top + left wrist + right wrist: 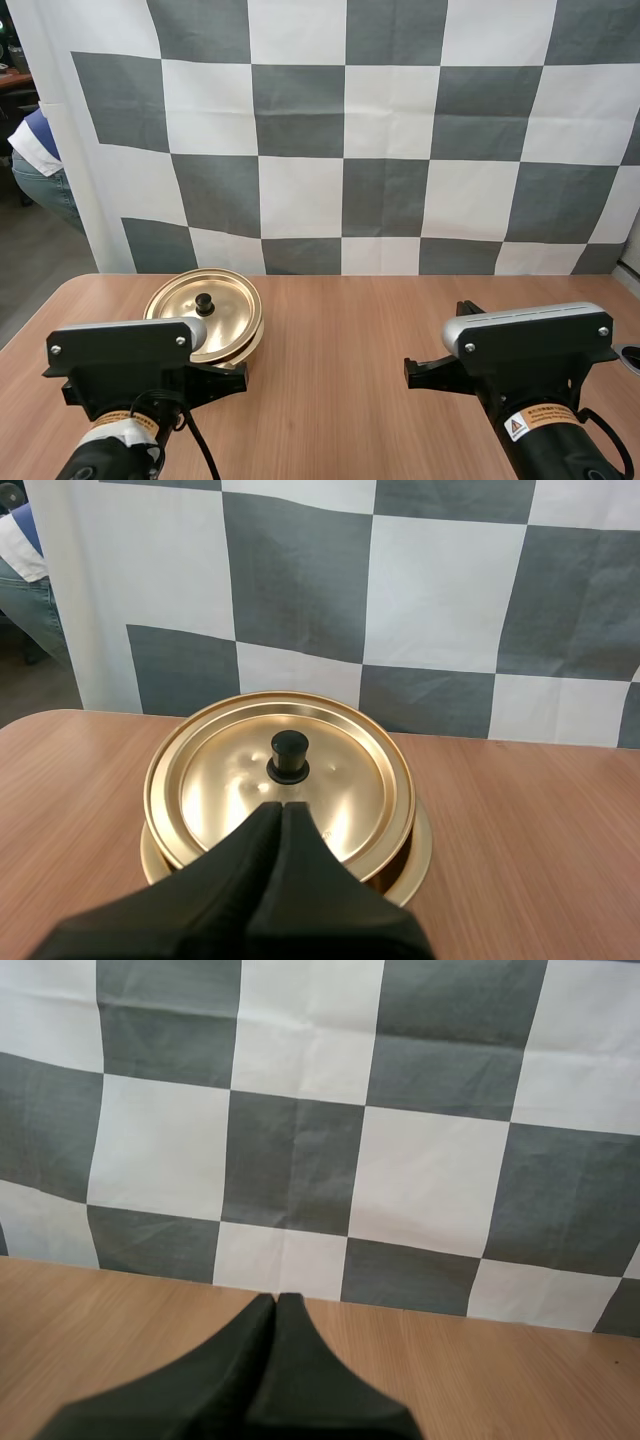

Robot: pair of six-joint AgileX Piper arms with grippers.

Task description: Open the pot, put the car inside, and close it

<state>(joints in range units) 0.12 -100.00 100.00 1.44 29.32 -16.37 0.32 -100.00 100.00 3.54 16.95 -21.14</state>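
Findings, high view: pot (252, 340) stands on the left half of the surface (340, 390), just beyond the left arm (120, 355), which covers its near edge. Lid (215, 315) is on, with a black knob (204, 301) at its centre. Right arm (530, 345) sits over the near right of the surface, well apart from the pot. A person (35, 160) stands off the far left, clear of the surface.

Left wrist view: left hand (282, 810) has its fingers pressed together into one dark wedge, holding nothing. The tips sit over the near part of the lid, just short of the knob and aimed at it. The pot is round, so it has no long axis across the surface; its own axis is upright but the knob leans with the lid. The lid looks askew on the rim.

Right wrist view: right hand (276, 1300) is likewise together and empty, over bare surface, pointing toward the far edge.

Assessment: the job looks done, with no car left out and the lid back on. To open the pot again, the left hand should part its fingers, advance until the knob lies between the tips, clamp on it, then lift straight up along the pot's axis so the pot is not dragged. Setting the lid well aside would leave the mouth free.
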